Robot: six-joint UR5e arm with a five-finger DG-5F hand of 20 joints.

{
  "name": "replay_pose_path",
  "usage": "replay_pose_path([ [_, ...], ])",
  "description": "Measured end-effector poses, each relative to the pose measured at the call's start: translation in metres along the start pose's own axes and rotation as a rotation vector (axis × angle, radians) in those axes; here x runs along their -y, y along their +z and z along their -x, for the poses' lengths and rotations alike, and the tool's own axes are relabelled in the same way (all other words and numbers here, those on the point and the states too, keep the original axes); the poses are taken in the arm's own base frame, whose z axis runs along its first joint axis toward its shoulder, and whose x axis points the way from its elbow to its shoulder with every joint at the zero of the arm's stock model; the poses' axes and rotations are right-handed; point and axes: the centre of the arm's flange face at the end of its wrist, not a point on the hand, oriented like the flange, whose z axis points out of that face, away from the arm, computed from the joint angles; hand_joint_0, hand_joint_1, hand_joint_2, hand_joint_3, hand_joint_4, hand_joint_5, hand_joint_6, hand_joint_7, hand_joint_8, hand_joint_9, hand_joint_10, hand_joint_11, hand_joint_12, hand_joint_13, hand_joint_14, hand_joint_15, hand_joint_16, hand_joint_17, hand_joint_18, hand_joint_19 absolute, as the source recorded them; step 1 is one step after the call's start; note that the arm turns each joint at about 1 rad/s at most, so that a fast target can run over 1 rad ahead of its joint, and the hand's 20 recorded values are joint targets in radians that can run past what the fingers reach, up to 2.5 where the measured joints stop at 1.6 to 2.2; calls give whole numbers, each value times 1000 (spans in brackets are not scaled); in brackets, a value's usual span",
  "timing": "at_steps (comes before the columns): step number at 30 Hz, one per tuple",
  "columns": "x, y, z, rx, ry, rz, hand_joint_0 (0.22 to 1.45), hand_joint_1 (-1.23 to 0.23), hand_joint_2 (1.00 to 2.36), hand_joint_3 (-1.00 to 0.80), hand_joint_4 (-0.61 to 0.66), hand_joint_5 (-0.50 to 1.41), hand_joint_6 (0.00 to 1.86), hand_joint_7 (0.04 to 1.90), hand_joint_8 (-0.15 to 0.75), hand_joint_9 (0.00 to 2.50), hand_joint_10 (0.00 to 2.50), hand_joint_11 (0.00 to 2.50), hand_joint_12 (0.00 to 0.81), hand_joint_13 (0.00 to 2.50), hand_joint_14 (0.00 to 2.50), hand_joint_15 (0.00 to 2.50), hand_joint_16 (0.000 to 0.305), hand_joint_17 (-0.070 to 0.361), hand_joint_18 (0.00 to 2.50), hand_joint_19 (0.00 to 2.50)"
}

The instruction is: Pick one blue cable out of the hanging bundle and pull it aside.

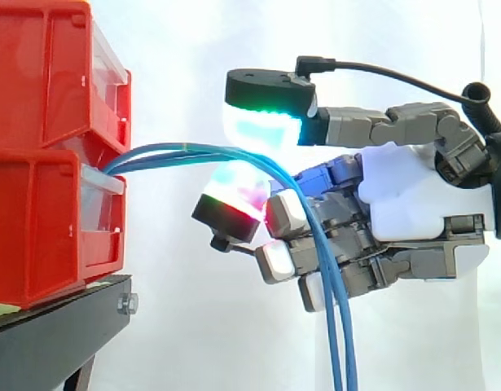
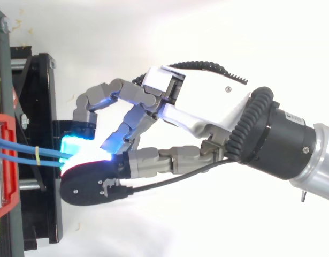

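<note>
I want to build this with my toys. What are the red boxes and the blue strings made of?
The red bins look like hard moulded plastic: smooth, slightly glossy, with ribbed walls. The blue cables are probably wire in a rubbery plastic coat: thin, smooth, bending in soft curves and hanging down.

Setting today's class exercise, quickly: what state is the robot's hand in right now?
Hand: cannot be told; the thin blue cables hanging from the red plastic bins pass right by it.

Hand (image 1: 413, 195) at blue cables (image 1: 193, 149) by bins (image 1: 38, 122)
</note>
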Motion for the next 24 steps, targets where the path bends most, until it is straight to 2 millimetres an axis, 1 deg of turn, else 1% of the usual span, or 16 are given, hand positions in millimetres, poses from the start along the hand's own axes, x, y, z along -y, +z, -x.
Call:
replay_pose_path([
  [4,0,1,1,1,-1,0,775,-893,1020,-240,90,-109,945,1311,322,1237,22,848,313,1108,26,723,48,108,993,683],
  [6,0,1,2,2,-1,0,796,-894,1017,-286,26,-105,947,1326,291,1267,22,843,310,1120,24,728,47,106,997,682],
  [8,0,2,4,3,-1,-1,803,-892,1015,-317,-10,-104,947,1330,287,1292,22,846,304,1131,24,729,47,105,998,688],
  [9,0,2,4,4,-1,-1,801,-896,1014,-355,-56,-104,950,1306,278,1294,23,838,299,1134,26,721,46,105,1004,681],
  [10,0,2,5,4,-1,-2,796,-897,1012,-368,-72,-104,952,1286,271,1302,23,837,299,1134,27,724,46,104,1008,685],
  [12,1,2,5,5,0,-3,711,-887,1009,-400,-33,-101,945,1225,251,1315,20,741,306,1139,25,694,46,105,1029,678],
  [13,1,2,6,5,1,-4,696,-878,1008,-403,-23,-99,943,1225,250,1312,22,717,308,1137,26,696,46,105,1028,688],
  [15,0,2,6,6,2,-4,626,-796,1010,-389,6,-90,934,1156,264,1306,21,649,311,1135,23,700,48,107,1022,735],
  [16,0,2,7,6,2,-4,597,-720,1011,-385,19,-79,916,1146,264,1312,19,653,316,1130,25,707,48,109,1021,737],
  [17,0,2,7,6,3,-4,584,-647,1011,-373,20,-71,907,1104,269,1324,21,641,321,1129,24,714,49,110,1018,755],
  [20,0,2,7,6,3,-5,571,-604,1017,-298,15,-59,887,1061,276,1365,21,646,321,1142,23,712,50,112,1026,773],
  [22,0,2,7,7,3,-5,563,-585,1020,-231,33,-57,869,1079,283,1366,21,644,330,1142,26,717,50,113,1026,780],
  [24,1,2,7,6,3,-5,557,-559,1022,-154,64,-60,846,1143,309,1359,19,665,354,1160,22,710,55,124,1066,757],
])
